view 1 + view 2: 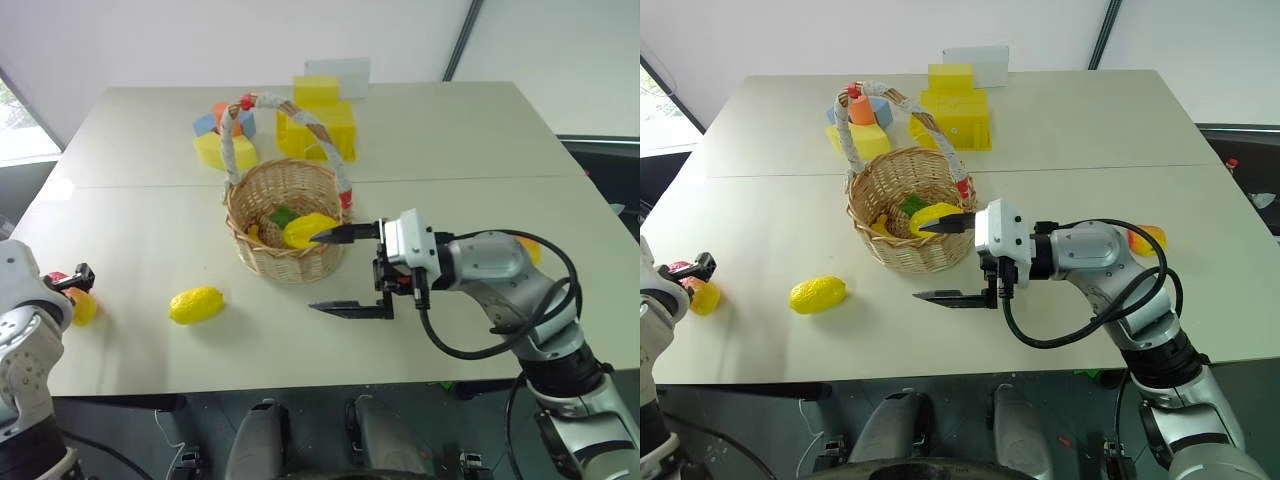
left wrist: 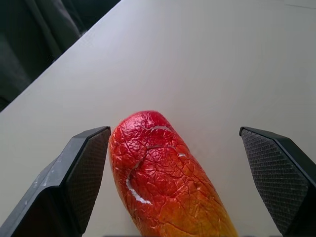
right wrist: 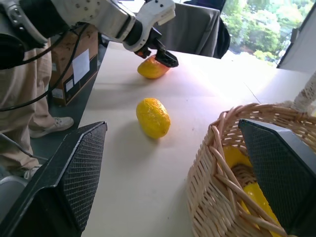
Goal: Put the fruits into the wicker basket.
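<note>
The wicker basket (image 1: 285,225) stands mid-table with a yellow fruit (image 1: 305,230) and a green bit inside. A yellow lemon (image 1: 196,305) lies on the table to its front left. At the left edge a red-and-yellow mango (image 2: 163,182) lies between the open fingers of my left gripper (image 1: 75,278), which do not touch it. My right gripper (image 1: 335,272) points left at the basket's right side, open and empty; one finger (image 3: 276,163) is over the rim and the other over the table. A red-and-yellow fruit (image 1: 1148,238) peeks out behind my right arm.
Yellow, blue and orange blocks (image 1: 225,130) and a yellow box-shaped block (image 1: 325,120) stand behind the basket, with a white box (image 1: 338,75) at the far edge. In the right wrist view a person's legs (image 3: 24,98) and a cardboard box (image 3: 74,64) are beside the table's left edge.
</note>
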